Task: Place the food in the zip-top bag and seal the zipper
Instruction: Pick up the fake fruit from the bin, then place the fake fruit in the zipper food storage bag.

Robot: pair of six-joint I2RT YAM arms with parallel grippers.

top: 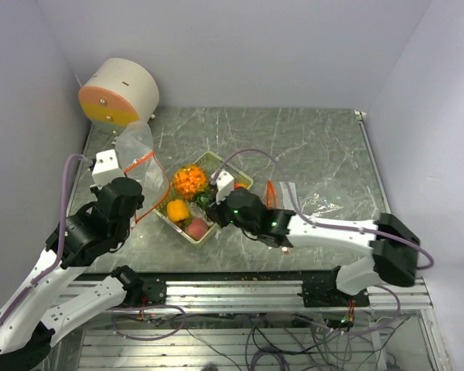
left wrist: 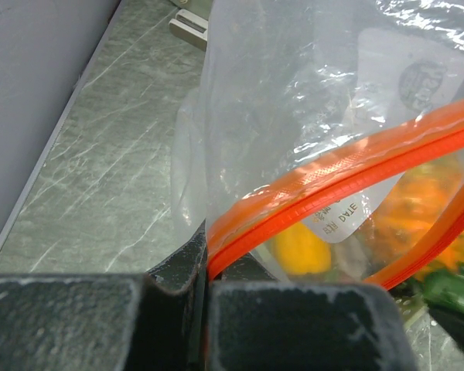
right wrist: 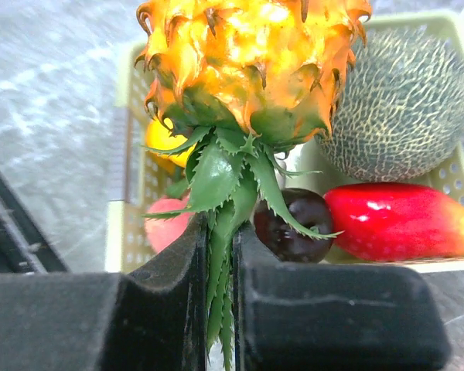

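Observation:
My left gripper (top: 139, 202) is shut on the orange zipper edge of a clear zip-top bag (top: 138, 158), which it holds up left of the basket; the wrist view shows the zipper strip (left wrist: 348, 166) pinched in my left gripper (left wrist: 203, 267). My right gripper (top: 209, 207) is shut on the green leaves (right wrist: 226, 232) of the orange bumpy pineapple (top: 190, 181), over the pale green basket (top: 240, 175). The wrist view shows my right gripper (right wrist: 221, 255), the pineapple (right wrist: 251, 54), a netted melon (right wrist: 406, 108), a red pepper (right wrist: 402, 220), a dark round fruit (right wrist: 298, 232), a pink piece (right wrist: 166, 224) and a yellow piece (right wrist: 164, 139).
A second clear bag with an orange zipper (top: 294, 197) lies flat right of the basket. A round white and orange drum (top: 117, 94) stands at the back left corner. White walls close the table on three sides.

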